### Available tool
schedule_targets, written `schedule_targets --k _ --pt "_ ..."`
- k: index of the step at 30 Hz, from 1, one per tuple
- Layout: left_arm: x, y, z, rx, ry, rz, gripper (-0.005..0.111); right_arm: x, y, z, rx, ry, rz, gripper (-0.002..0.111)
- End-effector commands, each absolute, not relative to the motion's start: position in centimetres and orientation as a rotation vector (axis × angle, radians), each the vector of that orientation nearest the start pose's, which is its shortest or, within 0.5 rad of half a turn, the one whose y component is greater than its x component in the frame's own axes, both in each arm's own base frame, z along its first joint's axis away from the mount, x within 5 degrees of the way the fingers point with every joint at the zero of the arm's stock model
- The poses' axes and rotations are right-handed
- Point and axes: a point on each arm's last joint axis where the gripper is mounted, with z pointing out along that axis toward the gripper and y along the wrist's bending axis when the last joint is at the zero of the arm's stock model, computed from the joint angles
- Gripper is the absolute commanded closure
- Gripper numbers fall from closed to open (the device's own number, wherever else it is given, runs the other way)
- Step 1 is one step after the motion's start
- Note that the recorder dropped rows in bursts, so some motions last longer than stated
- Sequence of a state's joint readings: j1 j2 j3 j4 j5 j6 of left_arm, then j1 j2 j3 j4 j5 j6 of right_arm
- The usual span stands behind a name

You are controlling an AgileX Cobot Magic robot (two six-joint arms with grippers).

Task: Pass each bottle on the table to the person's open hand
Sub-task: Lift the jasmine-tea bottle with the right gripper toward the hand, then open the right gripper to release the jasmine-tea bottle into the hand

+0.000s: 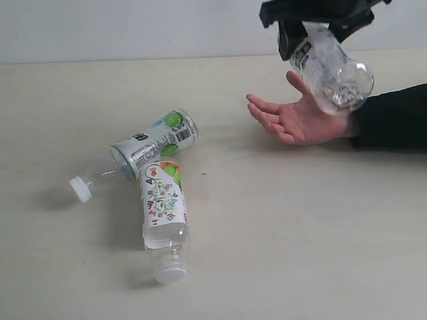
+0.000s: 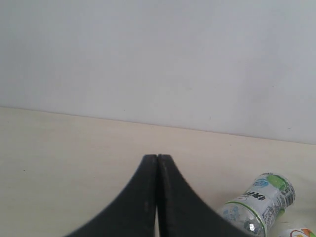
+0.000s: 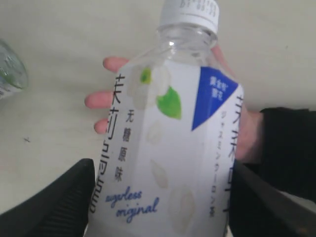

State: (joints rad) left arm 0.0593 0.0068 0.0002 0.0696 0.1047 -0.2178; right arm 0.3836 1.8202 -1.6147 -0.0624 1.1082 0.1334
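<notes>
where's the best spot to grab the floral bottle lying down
Grip the floral bottle across its labelled middle, probably coming straight down with the jaws closing on its two long sides. It lies flat, cap pointing away from the lime-label bottle, base end against it, so that end is crowded and the sides are free.

White bottle (image 3: 168, 148), base off-frame
</notes>
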Motion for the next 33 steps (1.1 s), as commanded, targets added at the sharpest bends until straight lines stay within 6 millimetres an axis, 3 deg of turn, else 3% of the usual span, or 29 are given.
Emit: schedule_targets --k 1,8,23,33 --pt "5.6 0.4 20.4 -0.165 1.576 -0.056 0.107 35.5 13.8 25.8 -0.386 2.754 0.054 0.108" --pt "5.6 0.4 20.4 -0.165 1.576 -0.056 0.107 35.7 14.0 22.7 -0.355 2.700 0.090 0.108" --pt "5.6 0.4 20.4 -0.165 1.576 -0.056 0.107 37.6 14.6 19.3 -0.392 2.650 0.056 0.108" --pt "5.6 0.4 20.4 -0.165 1.576 -0.056 0.107 38.8 14.5 16.8 -0.516 2.606 -0.049 0.108"
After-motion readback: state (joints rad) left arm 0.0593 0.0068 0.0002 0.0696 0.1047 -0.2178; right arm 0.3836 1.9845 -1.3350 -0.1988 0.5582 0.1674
